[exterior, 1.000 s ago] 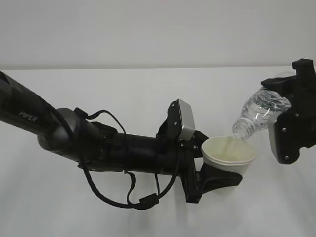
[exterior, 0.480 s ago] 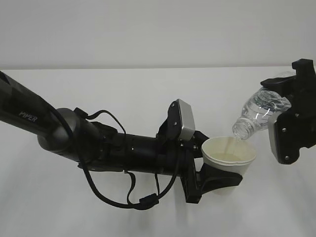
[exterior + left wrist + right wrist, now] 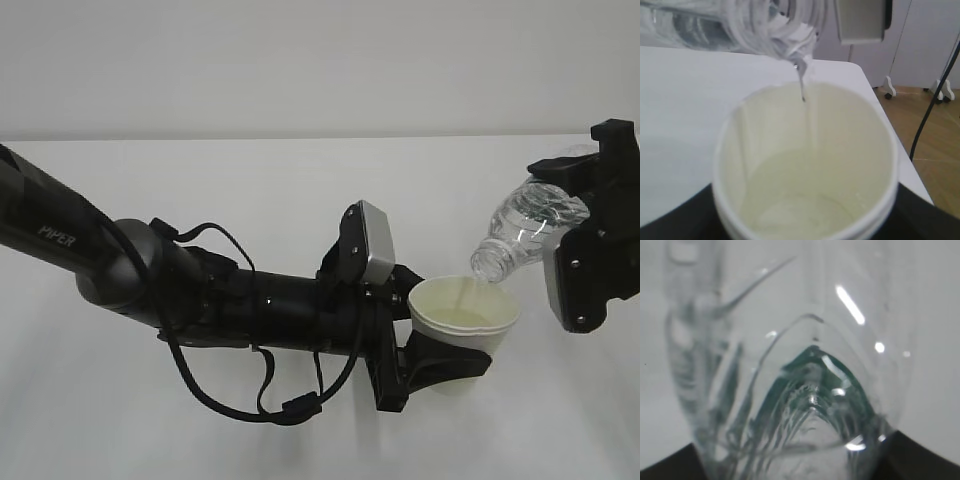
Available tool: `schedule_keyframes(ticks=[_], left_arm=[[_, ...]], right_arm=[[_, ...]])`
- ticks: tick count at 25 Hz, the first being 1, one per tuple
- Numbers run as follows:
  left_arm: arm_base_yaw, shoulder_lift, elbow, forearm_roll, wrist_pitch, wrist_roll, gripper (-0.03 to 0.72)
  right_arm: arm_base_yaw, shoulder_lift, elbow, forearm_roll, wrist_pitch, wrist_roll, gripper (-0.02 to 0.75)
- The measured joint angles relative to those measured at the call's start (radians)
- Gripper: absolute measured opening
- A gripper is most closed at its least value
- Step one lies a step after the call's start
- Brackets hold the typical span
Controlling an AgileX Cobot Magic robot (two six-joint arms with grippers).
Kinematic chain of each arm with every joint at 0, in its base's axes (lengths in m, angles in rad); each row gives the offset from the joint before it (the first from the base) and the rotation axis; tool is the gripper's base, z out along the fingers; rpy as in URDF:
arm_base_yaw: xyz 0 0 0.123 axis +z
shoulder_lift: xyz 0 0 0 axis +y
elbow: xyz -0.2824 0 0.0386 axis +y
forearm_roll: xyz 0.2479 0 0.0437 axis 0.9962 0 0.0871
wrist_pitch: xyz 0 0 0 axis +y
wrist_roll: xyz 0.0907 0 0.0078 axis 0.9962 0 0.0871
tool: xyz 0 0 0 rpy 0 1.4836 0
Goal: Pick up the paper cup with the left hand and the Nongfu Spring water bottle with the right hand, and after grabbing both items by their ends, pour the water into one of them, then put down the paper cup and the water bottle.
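The white paper cup (image 3: pixel 462 312) is held just above the table, upright, with my left gripper (image 3: pixel 450 342) shut on its lower body. The left wrist view looks down into the cup (image 3: pixel 740 150), where pale water (image 3: pixel 805 210) lies at the bottom. The clear Nongfu Spring water bottle (image 3: pixel 525 228) is tilted mouth-down toward the left, and my right gripper (image 3: pixel 585 200) holds its base end. A thin stream of water (image 3: pixel 802 85) falls from the bottle's mouth (image 3: pixel 790 35) into the cup. The right wrist view is filled by the bottle (image 3: pixel 800 405).
A white table (image 3: pixel 300 180) runs back to a pale wall. In the left wrist view the table's right edge (image 3: pixel 880 105) drops to a wooden floor (image 3: pixel 935 150) with a black cable and white furniture feet.
Both arms hold still. The stream from the bottle into the cup looks thinner than a second ago.
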Motion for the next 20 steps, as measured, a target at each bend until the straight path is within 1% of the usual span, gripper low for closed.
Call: schedule_keyframes(ticks=[20], left_arm=[[0.0,0.0,0.0,0.0,-0.003,0.0,0.473]], right_arm=[[0.0,0.0,0.0,-0.01,0.0,-0.018,0.393]])
